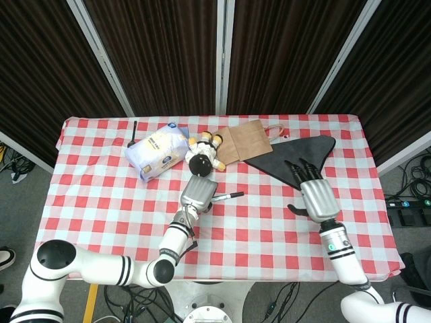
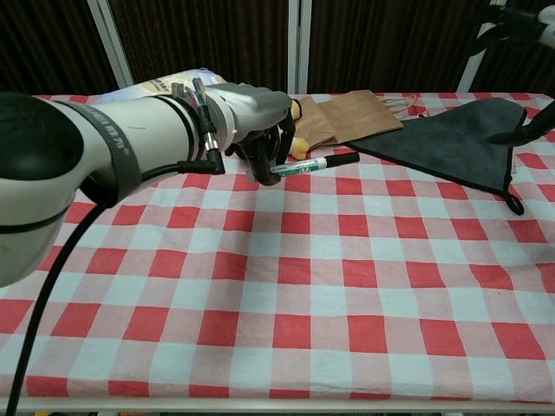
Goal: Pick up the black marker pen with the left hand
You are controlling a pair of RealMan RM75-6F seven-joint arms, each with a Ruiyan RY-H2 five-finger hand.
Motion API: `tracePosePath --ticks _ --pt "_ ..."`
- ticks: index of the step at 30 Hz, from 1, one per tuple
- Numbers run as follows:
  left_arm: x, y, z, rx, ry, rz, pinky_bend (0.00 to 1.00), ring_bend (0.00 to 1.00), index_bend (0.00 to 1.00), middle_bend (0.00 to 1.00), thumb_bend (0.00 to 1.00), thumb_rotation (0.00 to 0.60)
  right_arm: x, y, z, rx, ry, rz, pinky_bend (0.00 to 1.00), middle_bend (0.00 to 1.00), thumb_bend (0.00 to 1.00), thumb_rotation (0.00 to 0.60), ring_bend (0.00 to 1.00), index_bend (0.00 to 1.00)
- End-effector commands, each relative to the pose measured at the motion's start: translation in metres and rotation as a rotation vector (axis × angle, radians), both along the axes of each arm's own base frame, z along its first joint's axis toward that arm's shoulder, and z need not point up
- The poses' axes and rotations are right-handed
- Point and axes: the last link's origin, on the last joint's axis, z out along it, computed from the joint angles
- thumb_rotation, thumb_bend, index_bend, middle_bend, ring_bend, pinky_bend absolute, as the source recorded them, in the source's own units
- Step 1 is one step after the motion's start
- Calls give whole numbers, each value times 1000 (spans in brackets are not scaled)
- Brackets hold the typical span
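My left hand (image 1: 200, 192) (image 2: 253, 115) grips the black marker pen (image 1: 227, 196) (image 2: 317, 163) by its near end and holds it well above the checked tablecloth (image 1: 269, 222). The pen sticks out to the right, roughly level, with its black cap furthest from the hand. My right hand (image 1: 314, 196) hovers over the right side of the table with fingers spread and nothing in it; in the chest view only a sliver of it (image 2: 523, 22) shows at the top right corner.
At the back of the table lie a white tissue pack (image 1: 157, 151), a black-and-white plush toy (image 1: 202, 159), a brown paper bag (image 1: 246, 141) and a dark grey cloth (image 1: 300, 161). A thin black stick (image 1: 133, 134) lies at the far left.
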Motion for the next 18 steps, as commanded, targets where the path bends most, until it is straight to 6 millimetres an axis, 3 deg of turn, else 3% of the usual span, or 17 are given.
tracePosePath --ticks 1,9,18 --pt "3 0 4 8 1 -5 630 519 537 566 429 600 15 -7 -24 60 26 28 182 235 55 600 69 170" --pt "7 1 12 25 -22 -6 630 519 536 565 429 600 44 -17 -49 94 52 83 187 296 83 600 86 248" --pt "12 -2 20 39 -39 -15 630 519 536 565 429 600 54 -20 -61 101 35 78 193 366 101 600 134 332"
